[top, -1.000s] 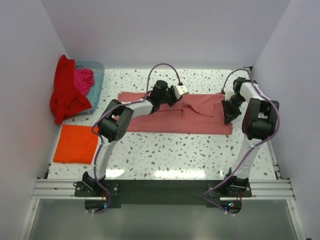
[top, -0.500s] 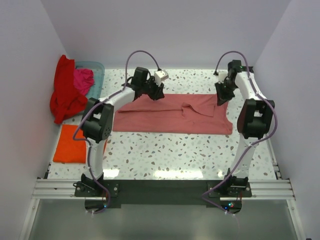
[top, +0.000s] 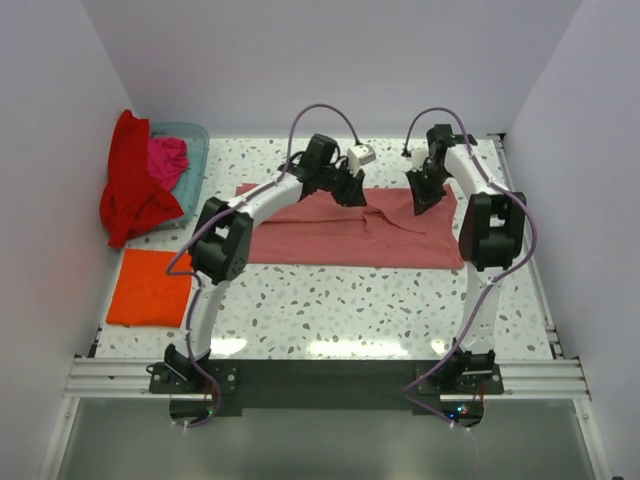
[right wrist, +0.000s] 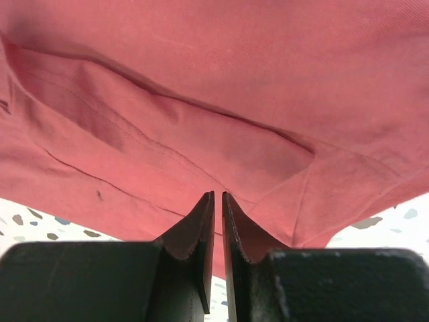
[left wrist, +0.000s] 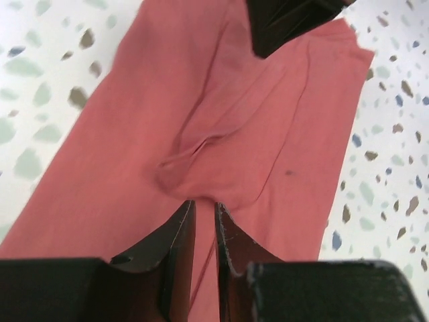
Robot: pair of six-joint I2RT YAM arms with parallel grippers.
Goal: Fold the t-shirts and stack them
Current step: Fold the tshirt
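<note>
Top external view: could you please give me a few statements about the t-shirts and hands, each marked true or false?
The pink t-shirt lies spread across the middle of the table. True.
The orange t-shirt lies under the pink one. False: it lies apart, flat at the table's left side.
The left hand and right hand are both at the pink t-shirt. True.
The red t-shirt is stacked on the orange one. False: it drapes over the basket.

One camera looks down from behind my bases (top: 190, 375) over the table (top: 330, 305); both wrist cameras peer closely past my fingers (left wrist: 175, 245) at its pink shirt (top: 350, 245).
</note>
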